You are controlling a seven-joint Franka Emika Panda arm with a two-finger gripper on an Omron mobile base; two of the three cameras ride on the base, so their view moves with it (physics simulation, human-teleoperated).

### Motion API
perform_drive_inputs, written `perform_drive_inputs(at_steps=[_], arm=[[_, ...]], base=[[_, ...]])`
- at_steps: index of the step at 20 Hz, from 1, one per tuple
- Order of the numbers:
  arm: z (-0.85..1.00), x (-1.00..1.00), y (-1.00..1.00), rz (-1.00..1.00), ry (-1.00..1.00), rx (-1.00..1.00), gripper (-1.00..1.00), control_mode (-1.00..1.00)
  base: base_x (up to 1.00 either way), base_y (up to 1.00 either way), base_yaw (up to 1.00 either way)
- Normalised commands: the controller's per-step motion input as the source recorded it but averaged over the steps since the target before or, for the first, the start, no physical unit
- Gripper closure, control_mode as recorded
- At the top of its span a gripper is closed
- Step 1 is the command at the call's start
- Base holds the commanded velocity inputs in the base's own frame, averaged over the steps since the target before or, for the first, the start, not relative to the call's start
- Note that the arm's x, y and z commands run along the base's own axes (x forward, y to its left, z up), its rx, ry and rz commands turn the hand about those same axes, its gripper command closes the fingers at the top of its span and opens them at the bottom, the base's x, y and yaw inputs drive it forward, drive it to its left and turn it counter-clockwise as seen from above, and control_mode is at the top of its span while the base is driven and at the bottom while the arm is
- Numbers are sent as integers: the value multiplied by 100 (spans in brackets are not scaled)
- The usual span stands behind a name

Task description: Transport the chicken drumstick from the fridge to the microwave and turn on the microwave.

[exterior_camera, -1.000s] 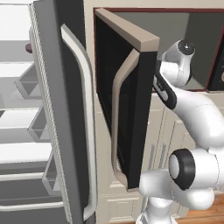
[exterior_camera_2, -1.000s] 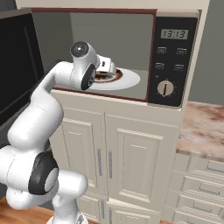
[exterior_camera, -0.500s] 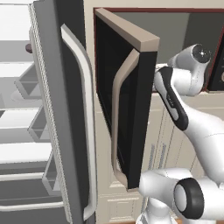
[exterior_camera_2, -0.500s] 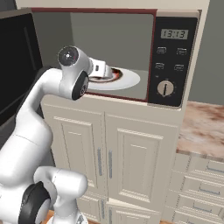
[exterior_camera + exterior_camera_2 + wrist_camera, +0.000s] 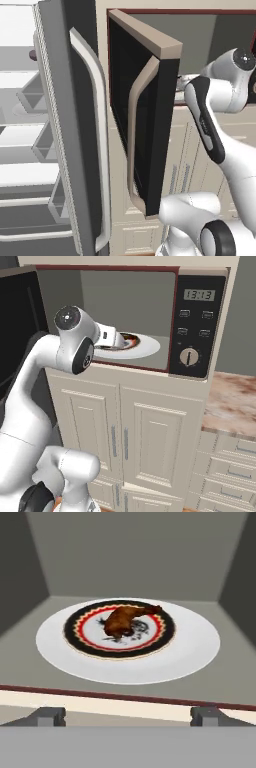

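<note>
Chicken drumstick [image 5: 126, 620] sits centre frame on patterned plate [image 5: 85, 632] inside microwave [image 5: 200, 326]; gripper [image 5: 128, 716] empty, jaws spread wide, now backed out past sill; door [image 5: 145, 125] next, then start.
</note>
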Motion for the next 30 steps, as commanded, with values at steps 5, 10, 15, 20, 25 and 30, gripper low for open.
perform_drive_inputs(at_steps=[5,10,15,20,25,30], arm=[[0,-64,7,1,5,-1,100,-100],[0,-62,10,8,0,-3,100,-100],[-1,-51,33,11,0,-6,100,-100],[0,-32,23,1,2,0,100,-100],[0,-78,5,1,0,0,100,-100],[0,-79,14,4,0,0,100,-100]], base=[[0,0,0],[0,0,0],[0,0,0],[0,0,0],[0,0,0],[0,0,0]])
